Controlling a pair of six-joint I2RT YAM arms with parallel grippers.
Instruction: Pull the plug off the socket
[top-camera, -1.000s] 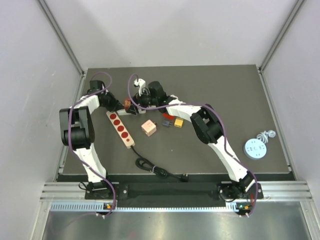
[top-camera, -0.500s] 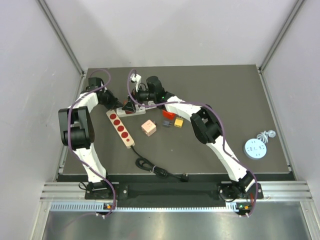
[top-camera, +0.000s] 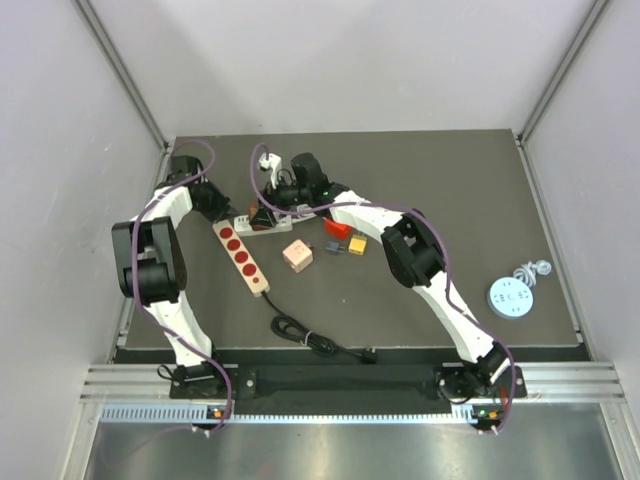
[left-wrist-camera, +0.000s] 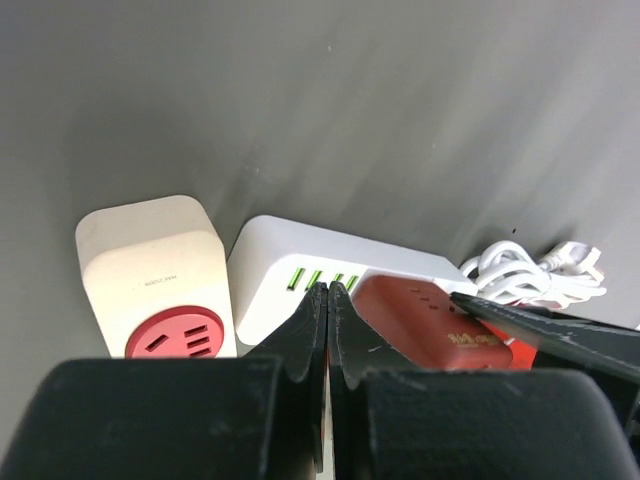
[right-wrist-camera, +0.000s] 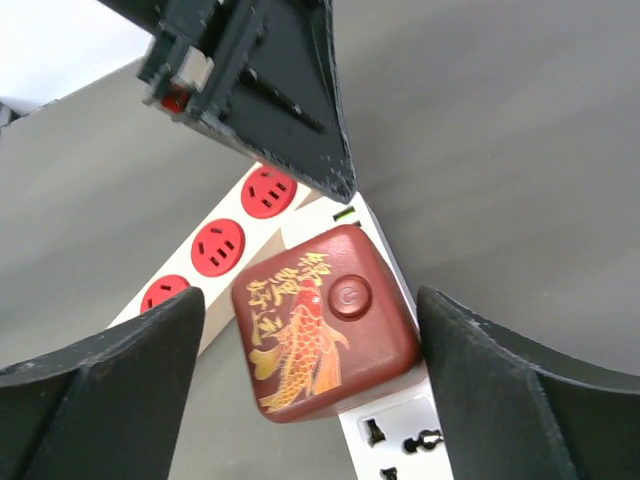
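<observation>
The right gripper (right-wrist-camera: 312, 300) straddles the red plug (right-wrist-camera: 322, 345), jaws wide, gripping nothing. The left gripper (left-wrist-camera: 327, 300), pinched shut and empty, seems to steady the socket strip (left-wrist-camera: 300, 262). Next it should clamp and lift.

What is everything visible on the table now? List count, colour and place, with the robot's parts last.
red plug: one, dark red with gold fish, on the white socket strip
white socket strip: one, far left-centre
beige socket strip: one, red outlets, left
cube: one, pink, centre
small blocks: three, red, yellow, grey, right of cube
black cable: one, near edge
disc: one, pale blue, right
left pincer: shut, beside plug
right pincer: open, around plug
</observation>
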